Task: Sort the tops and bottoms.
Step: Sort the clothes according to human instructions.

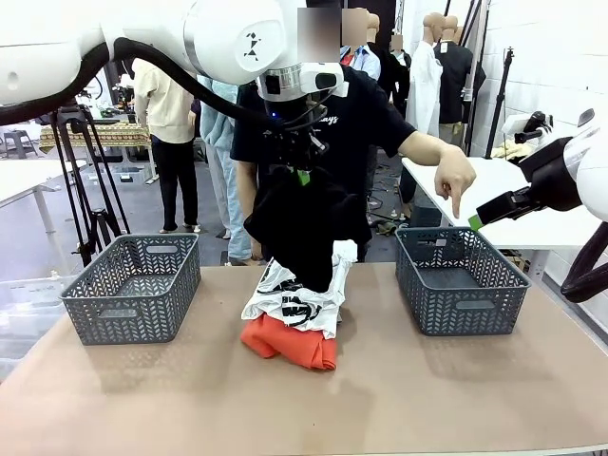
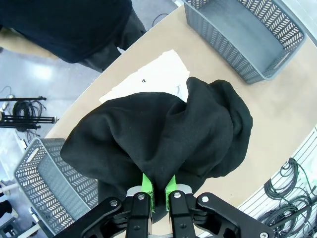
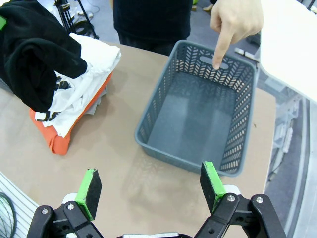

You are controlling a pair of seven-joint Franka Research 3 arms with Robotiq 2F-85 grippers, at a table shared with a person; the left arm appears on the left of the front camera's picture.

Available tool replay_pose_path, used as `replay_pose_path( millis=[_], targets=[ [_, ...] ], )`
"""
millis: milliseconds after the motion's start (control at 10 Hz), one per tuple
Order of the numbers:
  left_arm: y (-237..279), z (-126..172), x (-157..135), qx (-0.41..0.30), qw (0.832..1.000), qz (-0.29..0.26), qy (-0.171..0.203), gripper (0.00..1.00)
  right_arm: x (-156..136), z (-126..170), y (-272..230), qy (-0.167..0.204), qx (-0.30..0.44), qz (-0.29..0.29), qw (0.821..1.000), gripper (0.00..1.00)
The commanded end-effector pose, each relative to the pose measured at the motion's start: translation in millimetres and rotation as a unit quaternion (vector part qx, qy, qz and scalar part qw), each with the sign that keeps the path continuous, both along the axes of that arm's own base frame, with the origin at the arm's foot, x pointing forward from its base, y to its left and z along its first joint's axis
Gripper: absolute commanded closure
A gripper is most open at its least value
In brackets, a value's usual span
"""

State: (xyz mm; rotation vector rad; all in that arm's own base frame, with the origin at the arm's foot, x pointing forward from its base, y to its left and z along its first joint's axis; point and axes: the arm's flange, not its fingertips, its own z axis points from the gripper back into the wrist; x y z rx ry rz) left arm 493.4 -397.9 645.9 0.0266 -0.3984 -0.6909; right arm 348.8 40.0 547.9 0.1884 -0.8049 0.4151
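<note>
My left gripper (image 1: 303,177) hangs above the middle of the table, shut on a bunched black garment (image 1: 304,228) whose kind I cannot tell. In the left wrist view the green pads (image 2: 147,184) pinch the black cloth (image 2: 163,134) at its top fold. Under it lies a pile of tops: a white tee with black print (image 1: 299,302) on a bright orange one (image 1: 290,344). My right gripper (image 1: 475,220) hovers open beside the right basket (image 1: 461,302); in its wrist view the right gripper (image 3: 151,181) holds nothing.
The person stands at the far side, a hand (image 1: 454,180) pointing a finger down into the right basket (image 3: 148,119). A second grey basket (image 1: 133,290) stands at the left. A white table (image 1: 532,204) is behind the right arm.
</note>
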Motion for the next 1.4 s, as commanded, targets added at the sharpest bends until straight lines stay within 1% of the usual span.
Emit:
replay_pose_path(
  millis=[0,100,200,300,400,500,600,700,800,900,1000,1100,1200,1300],
  targets=[
    [1,5,0,-0.003,1.000,0.001,-0.004,1.00,0,0,0,0.000,0.000,0.000,1.000,0.00],
    [1,5,0,-0.003,1.000,0.001,-0.004,1.00,-15,2,-1,-0.001,-0.015,-0.013,1.000,0.00],
    [1,5,0,-0.003,1.000,0.001,-0.004,1.00,-30,4,-4,0.016,-0.038,-0.032,0.999,0.00],
    [1,5,0,-0.003,1.000,0.001,-0.004,1.00,-42,6,-8,0.022,-0.045,-0.042,0.998,0.00],
    [1,5,0,-0.003,1.000,0.001,-0.004,1.00,-58,10,-12,0.012,-0.045,-0.045,0.998,0.00],
    [1,5,0,-0.003,1.000,0.001,-0.004,1.00,-76,12,-19,-0.005,-0.048,-0.070,0.996,0.00],
    [1,5,0,-0.003,1.000,0.001,-0.004,1.00,-94,15,-27,-0.016,-0.040,-0.080,0.996,0.00],
    [1,5,0,-0.003,1.000,0.001,-0.004,1.00,-107,16,-33,-0.004,-0.026,-0.083,0.996,0.00],
    [1,5,0,-0.003,1.000,0.001,-0.004,1.00,-107,16,-37,-0.002,-0.018,-0.082,0.996,0.00],
    [0,0,0,0.000,1.000,0.000,0.000,1.00,-99,13,-42,0.000,-0.011,-0.074,0.997,0.00],
    [-27,15,12,-0.043,0.999,-0.032,0.001,1.00,-92,10,-47,0.005,0.006,-0.070,0.998,0.00],
    [-58,36,17,-0.049,0.997,-0.065,-0.019,1.00,-88,6,-50,0.006,0.012,-0.070,0.997,0.00],
    [-88,58,14,-0.045,0.993,-0.098,-0.041,1.00,-88,4,-50,0.008,0.016,-0.087,0.996,0.00],
    [-116,76,11,-0.046,0.989,-0.125,-0.056,1.00,-81,55,-53,0.003,-0.003,-0.078,0.997,0.00]
  ],
)
